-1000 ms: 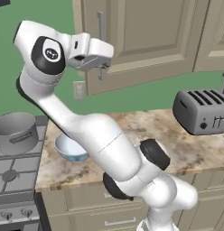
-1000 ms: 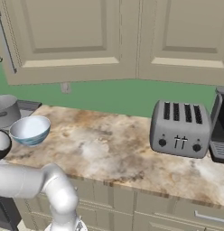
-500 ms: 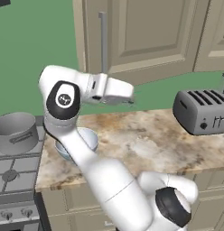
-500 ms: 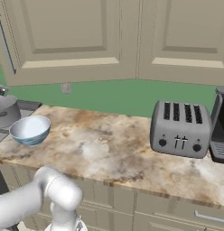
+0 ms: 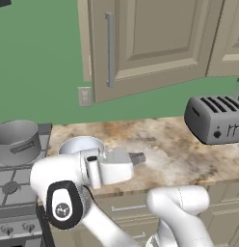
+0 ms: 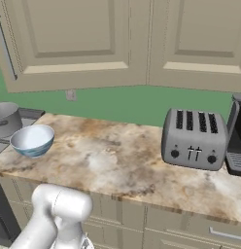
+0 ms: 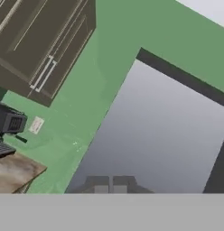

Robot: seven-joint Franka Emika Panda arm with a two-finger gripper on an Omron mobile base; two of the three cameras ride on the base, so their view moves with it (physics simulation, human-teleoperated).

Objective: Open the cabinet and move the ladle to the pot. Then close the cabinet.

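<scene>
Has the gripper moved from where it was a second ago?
Yes. In the left base view the gripper has dropped from beside the cabinet handle down to counter level, next to the bowl.

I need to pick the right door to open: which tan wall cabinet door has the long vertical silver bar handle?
The wide raised-panel cabinet door above the wall outlet, left of the toaster. Its bar handle runs down its left edge.
</scene>
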